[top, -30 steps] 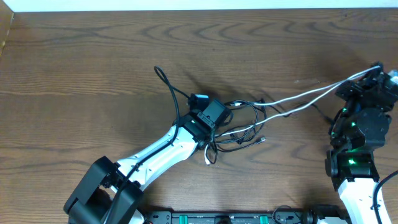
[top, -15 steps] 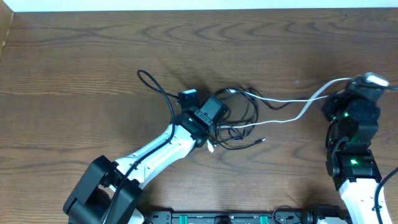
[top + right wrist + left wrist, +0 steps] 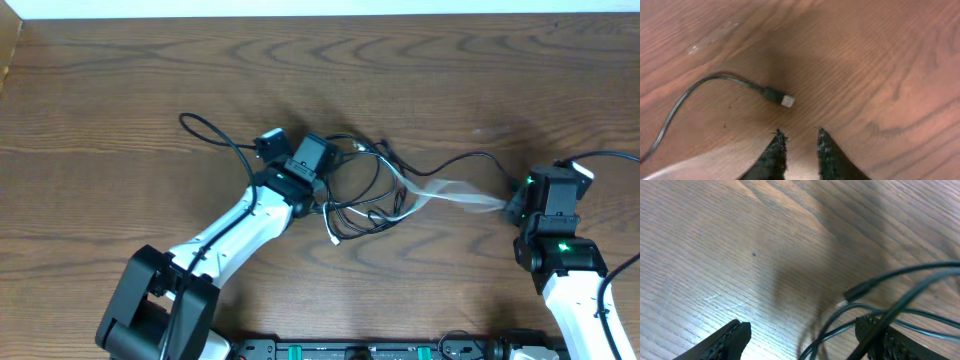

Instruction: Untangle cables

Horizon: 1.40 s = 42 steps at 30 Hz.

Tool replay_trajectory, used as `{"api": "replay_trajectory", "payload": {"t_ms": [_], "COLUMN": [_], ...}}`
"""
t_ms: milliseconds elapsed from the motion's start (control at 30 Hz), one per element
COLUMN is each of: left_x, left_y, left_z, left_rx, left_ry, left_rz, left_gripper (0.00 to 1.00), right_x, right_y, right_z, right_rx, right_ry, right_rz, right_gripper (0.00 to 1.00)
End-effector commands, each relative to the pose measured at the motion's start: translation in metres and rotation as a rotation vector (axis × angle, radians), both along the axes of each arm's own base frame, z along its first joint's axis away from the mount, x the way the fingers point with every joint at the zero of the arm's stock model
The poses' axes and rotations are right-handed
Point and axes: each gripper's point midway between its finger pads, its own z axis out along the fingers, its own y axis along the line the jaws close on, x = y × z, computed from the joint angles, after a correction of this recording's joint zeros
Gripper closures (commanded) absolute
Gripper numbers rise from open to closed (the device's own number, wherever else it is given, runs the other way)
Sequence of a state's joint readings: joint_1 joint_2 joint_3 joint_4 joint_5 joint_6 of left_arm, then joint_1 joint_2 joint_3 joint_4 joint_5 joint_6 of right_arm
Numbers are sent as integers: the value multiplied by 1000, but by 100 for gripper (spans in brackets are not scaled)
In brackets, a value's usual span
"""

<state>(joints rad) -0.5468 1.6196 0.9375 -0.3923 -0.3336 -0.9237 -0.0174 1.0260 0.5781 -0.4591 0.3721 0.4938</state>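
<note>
Much is smeared: the white cord is a pale blur from the knot toward the right gripper, and in the right wrist view it is only a whitish streak at the bottom-left corner, so cannot tell whether it touches that gripper. Left wrist view is soft throughout; cord ends there not readable. Both arm bases are cut off at the near edge. The table is dark brown wood with strong grain and fills the overhead view; a pale strip runs along its far edge, nothing more of the room visible. The cables lie about mid-table, slightly right of centre: thin black loops crossing one another, with the white cord leading out toward the right edge. One black cord lies apart near the right gripper, flat on the wood, ending in a small metal plug. Left gripper sits at the left side of the knot, jaws wide apart, black strands crossing the gap near one finger, not pinched. Right gripper's jaws are parted narrowly, bare wood between the tips.
</note>
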Motion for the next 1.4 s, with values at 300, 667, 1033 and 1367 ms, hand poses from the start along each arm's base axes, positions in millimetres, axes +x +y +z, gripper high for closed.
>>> {"api": "replay_trajectory", "payload": {"t_ms": [300, 667, 1033, 1367], "left_x": [-3, 4, 14, 14], "left_y": [-14, -32, -37, -36], "left_z": [-3, -4, -48, -52], "left_rx": [-109, -141, -49, -34], "left_ry": [50, 43, 86, 92], "left_rz": [-21, -135, -256, -262], "left_gripper": [24, 17, 55, 55], "right_x": [33, 59, 80, 81], "right_y": [96, 154, 216, 222], "right_z": [19, 26, -26, -42], "right_rx": [441, 697, 781, 776], "right_ry": [-145, -207, -128, -101], "right_rz": [364, 496, 567, 597], "right_gripper": [25, 29, 51, 58]}}
